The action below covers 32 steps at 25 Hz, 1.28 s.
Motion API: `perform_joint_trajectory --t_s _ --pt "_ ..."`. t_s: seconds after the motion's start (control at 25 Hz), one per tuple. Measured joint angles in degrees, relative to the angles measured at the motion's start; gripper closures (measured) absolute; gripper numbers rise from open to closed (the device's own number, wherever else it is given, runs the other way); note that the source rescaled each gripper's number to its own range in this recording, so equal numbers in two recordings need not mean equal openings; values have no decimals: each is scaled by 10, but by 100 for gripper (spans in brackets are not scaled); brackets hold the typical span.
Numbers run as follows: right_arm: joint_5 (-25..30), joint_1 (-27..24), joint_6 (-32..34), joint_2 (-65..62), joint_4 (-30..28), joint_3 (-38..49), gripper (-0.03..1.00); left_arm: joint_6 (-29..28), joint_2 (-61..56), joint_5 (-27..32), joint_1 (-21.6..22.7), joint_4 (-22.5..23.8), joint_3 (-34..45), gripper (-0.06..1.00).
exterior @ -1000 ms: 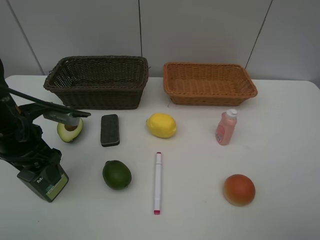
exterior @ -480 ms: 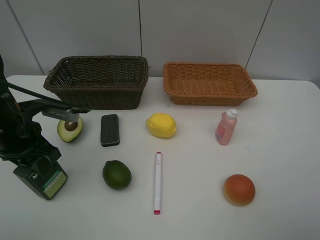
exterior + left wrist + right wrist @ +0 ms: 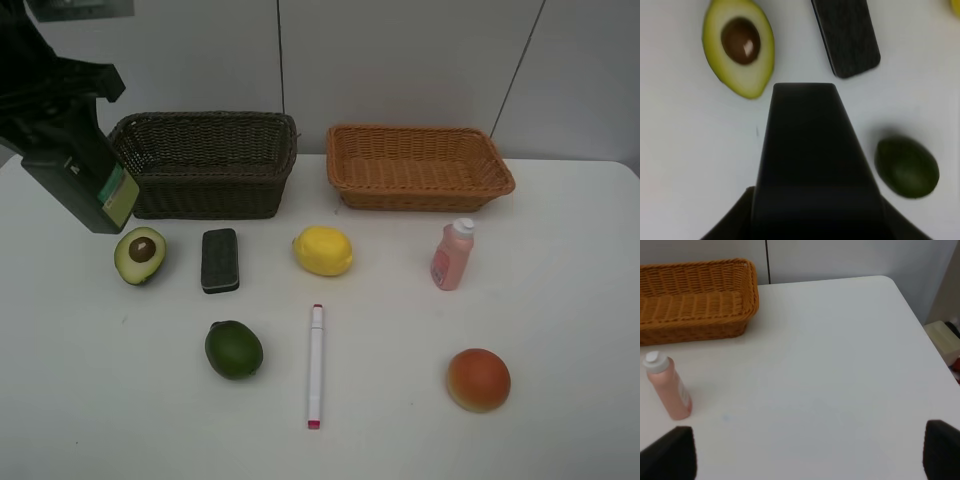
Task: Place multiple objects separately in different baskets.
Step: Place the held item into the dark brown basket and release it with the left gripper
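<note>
My left gripper [image 3: 58, 115] is shut on the dark green pump bottle [image 3: 82, 180] and holds it high, left of the dark brown basket [image 3: 205, 190]. In the left wrist view the bottle [image 3: 810, 165] hangs above the halved avocado [image 3: 739, 47], black eraser [image 3: 846, 35] and lime [image 3: 906, 167]. On the table lie the avocado [image 3: 140, 255], eraser [image 3: 220, 260], lemon [image 3: 322, 250], lime [image 3: 233, 349], marker [image 3: 316, 365], pink bottle [image 3: 452, 255] and peach [image 3: 478, 380]. The orange-tan basket [image 3: 418, 165] is empty. My right gripper [image 3: 802, 455] is open over bare table, outside the exterior view.
Both baskets stand along the back of the white table [image 3: 560, 300], against a grey wall. The right wrist view shows the tan basket [image 3: 695, 305], the pink bottle [image 3: 669, 387] and the table's right edge [image 3: 920, 325].
My left gripper has lifted the dark green pump bottle from the table's front left up and back, to beside the dark brown basket. The avocado is now uncovered.
</note>
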Motion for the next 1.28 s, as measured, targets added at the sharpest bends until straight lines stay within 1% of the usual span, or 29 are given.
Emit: perform_joint_trajectory --t_s 0.08,0.24,0.36,0.56,0.6,0.64,0.68,0.72,0.8,0.88,0.92,1.0,1.2,1.28 --pt "0 0 0 0 0 0 -3 -11 49 1 10 4 -74 94" --pt "0 0 0 0 0 0 -3 -16 161 1 37 6 -208 94" --pt "0 0 0 0 0 0 -3 -16 243 1 52 8 -294 94" --pt "0 0 0 0 0 0 -3 -12 363 1 59 36 -405 94" --pt "0 0 0 0 0 0 -3 -8 383 1 59 42 -423 92" --pt "0 0 0 0 0 0 -3 -5 397 1 59 45 -439 87" --pt "0 0 0 0 0 0 -3 -2 413 1 59 49 -450 79" --pt "0 0 0 0 0 0 -3 -2 424 1 59 54 -459 70" --pt "0 0 0 0 0 0 -3 -3 437 1 59 69 -470 46" --pt "0 0 0 0 0 0 -3 -10 445 1 59 84 -472 31" --pt "0 0 0 0 0 0 -3 -15 449 1 59 89 -472 28" --pt "0 0 0 0 0 0 -3 -16 451 1 59 93 -472 25" --pt "0 0 0 0 0 0 -3 -17 443 1 59 90 -493 24" --pt "0 0 0 0 0 0 -3 -18 429 1 59 75 -498 23"
